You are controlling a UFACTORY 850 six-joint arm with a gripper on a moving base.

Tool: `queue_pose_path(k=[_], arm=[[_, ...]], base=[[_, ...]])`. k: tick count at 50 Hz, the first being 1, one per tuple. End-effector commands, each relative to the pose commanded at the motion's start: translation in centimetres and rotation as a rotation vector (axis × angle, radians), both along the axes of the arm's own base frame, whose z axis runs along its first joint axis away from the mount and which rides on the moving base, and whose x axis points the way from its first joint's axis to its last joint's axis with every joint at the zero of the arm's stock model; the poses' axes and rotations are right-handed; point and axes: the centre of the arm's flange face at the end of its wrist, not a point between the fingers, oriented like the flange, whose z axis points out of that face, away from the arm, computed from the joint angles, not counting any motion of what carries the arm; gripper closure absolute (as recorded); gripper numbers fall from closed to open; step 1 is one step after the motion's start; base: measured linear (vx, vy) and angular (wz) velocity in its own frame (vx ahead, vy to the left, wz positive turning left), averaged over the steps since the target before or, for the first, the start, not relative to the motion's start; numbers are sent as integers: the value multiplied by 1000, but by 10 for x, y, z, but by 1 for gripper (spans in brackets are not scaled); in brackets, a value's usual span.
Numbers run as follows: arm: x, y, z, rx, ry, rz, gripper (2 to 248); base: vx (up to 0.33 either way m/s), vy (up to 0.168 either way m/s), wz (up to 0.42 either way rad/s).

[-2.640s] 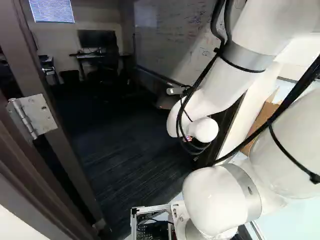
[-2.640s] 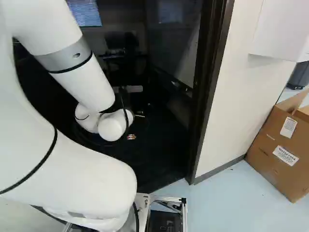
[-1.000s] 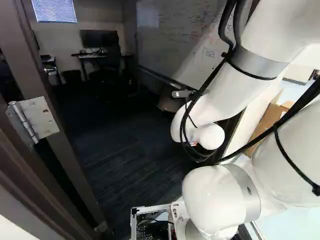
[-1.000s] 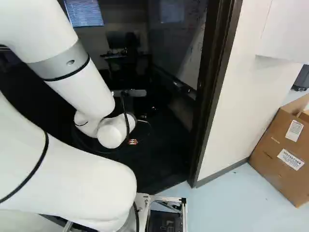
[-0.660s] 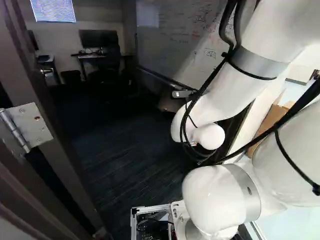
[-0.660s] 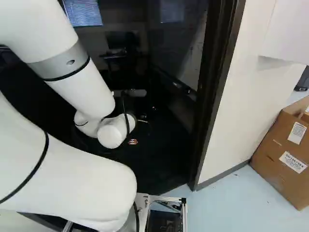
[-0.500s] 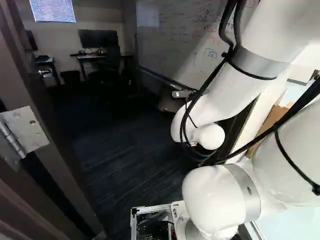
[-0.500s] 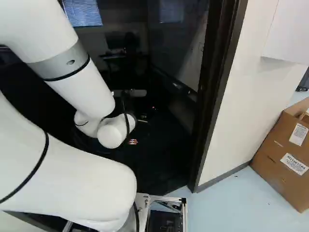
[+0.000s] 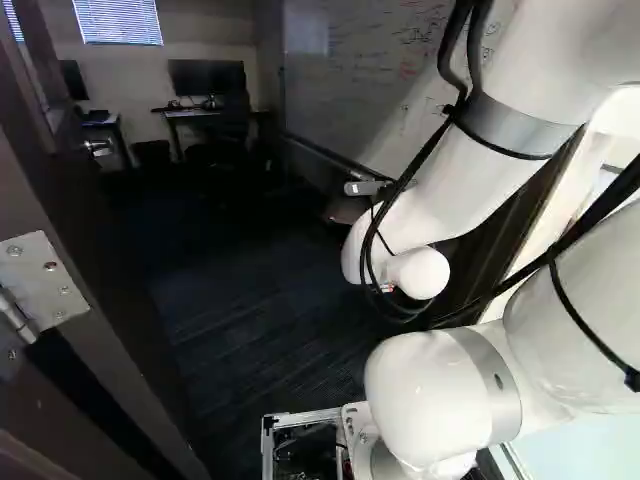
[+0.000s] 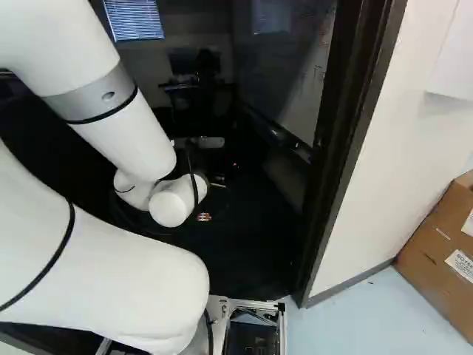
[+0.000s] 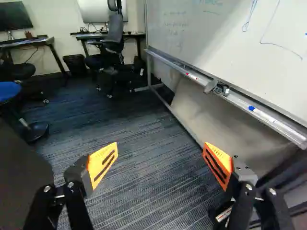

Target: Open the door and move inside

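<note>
The gripper (image 10: 204,217) is mostly hidden by my white wrist in the right base view; only a small orange-and-white part shows. In the wrist view the gripper (image 11: 160,149) is open, its orange-padded fingers wide apart with nothing between them. The dark door (image 9: 95,225) stands open at the left of the left base view, its lever handle (image 9: 97,147) on the far part and a metal hinge (image 9: 42,283) near me. The right door frame (image 10: 346,155) rises beside the pale wall. My wrist reaches through the doorway, apart from the handle.
Dark carpet (image 11: 144,177) lies ahead. A whiteboard (image 11: 230,52) with a marker tray stands along the room's right side. Farther back are desks, an office chair (image 11: 112,43) and a bin (image 11: 75,64). A cardboard box (image 10: 440,255) leans outside by the wall.
The base has moved ahead and turned slightly left: the hinge slid left and down, the right frame and box slid right. Earlier the arm shifted slightly; over the last second it has held its pose.
</note>
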Motion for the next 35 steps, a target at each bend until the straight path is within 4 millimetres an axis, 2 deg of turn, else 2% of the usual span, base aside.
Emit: queue_pose_path(k=[12,35], arm=[[0,0,0,0,0,0,3],[0,0,0,0,0,0,3]], base=[[104,44,211],[124,35,329]])
